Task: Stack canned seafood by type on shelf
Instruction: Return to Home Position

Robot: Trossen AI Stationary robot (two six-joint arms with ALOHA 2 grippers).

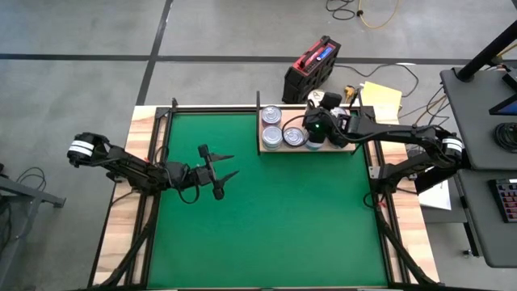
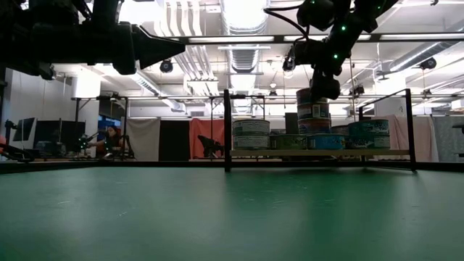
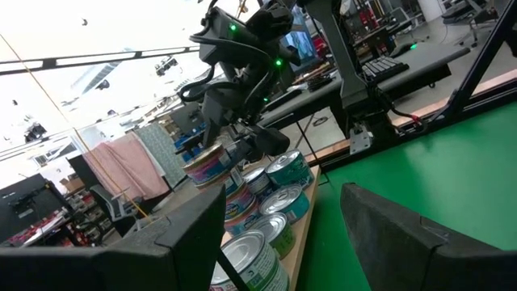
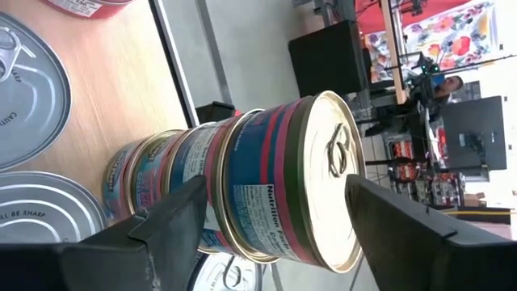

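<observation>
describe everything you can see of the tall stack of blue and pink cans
The stack of blue and pink cans is at least three short round tins, upright on the pale wooden shelf, the tallest pile there. Sides are blue with pink bands and a nutrition label; the top lid looks gold-toned, with a pull tab. Silver-lidded cans stand beside it. The open right gripper flanks the top can; contact is unclear.
</observation>
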